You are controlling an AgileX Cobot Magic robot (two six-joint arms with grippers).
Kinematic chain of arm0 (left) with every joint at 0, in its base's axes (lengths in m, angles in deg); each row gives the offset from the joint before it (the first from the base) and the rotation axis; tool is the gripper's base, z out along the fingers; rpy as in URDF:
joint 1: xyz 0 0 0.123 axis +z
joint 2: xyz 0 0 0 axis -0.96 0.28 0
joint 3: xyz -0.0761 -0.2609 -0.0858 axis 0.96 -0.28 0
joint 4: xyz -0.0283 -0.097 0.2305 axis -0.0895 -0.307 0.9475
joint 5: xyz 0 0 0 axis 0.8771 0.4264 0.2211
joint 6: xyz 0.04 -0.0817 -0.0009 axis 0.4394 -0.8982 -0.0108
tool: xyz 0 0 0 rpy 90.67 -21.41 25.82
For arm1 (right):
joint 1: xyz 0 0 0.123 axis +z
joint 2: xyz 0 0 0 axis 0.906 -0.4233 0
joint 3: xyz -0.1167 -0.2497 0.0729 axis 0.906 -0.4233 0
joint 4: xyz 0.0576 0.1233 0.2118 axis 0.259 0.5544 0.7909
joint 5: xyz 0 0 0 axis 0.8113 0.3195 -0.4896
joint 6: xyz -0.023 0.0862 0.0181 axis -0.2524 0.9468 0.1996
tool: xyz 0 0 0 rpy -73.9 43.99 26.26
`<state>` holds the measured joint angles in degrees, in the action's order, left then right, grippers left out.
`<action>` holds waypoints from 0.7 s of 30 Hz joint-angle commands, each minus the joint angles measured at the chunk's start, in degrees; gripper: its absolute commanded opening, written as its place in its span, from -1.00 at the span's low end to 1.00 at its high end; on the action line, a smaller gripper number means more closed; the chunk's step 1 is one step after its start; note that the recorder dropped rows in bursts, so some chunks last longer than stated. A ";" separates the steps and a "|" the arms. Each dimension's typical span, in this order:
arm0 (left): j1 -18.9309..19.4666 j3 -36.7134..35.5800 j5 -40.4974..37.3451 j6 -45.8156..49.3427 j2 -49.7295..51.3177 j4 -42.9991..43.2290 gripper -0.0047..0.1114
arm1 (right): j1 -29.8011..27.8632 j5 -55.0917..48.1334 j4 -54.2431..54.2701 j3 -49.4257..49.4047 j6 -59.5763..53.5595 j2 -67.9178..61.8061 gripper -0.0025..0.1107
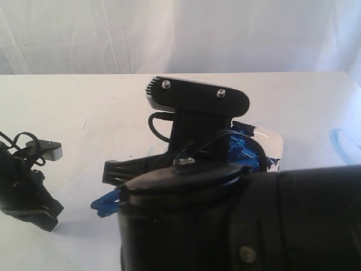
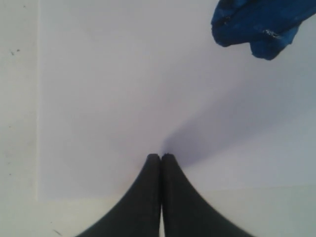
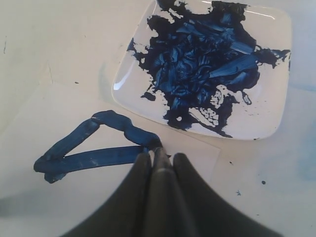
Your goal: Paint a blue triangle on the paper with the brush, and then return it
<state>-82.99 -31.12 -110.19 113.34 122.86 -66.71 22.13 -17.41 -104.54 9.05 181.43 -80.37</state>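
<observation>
The right arm (image 1: 242, 226) is a bulky matte-black cylinder topped by a rounded black camera housing (image 1: 197, 100) with two silver screws (image 1: 166, 84) and a thin black cable (image 1: 150, 123) looping beneath. The left arm (image 1: 25, 195) is black too, with looped cables (image 1: 22, 134) and a pale grey bracket (image 1: 49, 149). The left gripper (image 2: 161, 158) and right gripper (image 3: 159, 157) have smooth black fingers (image 2: 140, 202) tapering to narrow tips.

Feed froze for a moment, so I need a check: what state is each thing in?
Triangle: closed outline, three sides painted.
Paper: flat on the table.
Brush: clamped, tip at triangle's corner.
Dish: smeared with blue paint.
Left fingers: shut, empty.
Right fingers: shut on brush.
</observation>
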 commanded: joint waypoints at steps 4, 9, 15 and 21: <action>-0.06 0.17 -1.17 0.00 -0.09 -0.98 -0.92 | 0.24 -0.67 -0.70 -0.07 -0.03 2.11 -0.96; -0.06 0.17 -1.38 0.00 -0.09 -1.24 -0.92 | 0.24 2.08 -3.24 -0.07 0.08 2.11 -0.96; -0.06 0.17 -1.62 0.00 -0.09 -1.23 -0.92 | 0.24 5.28 -6.17 -0.07 1.67 2.11 -0.96; -0.06 0.17 -1.75 0.00 -0.09 -1.23 -0.92 | 0.24 3.20 -2.79 -0.07 -1.24 2.11 -0.96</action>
<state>-82.99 -31.12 -110.55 113.34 122.86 -66.85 22.25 -13.15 -107.93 9.05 182.14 -78.82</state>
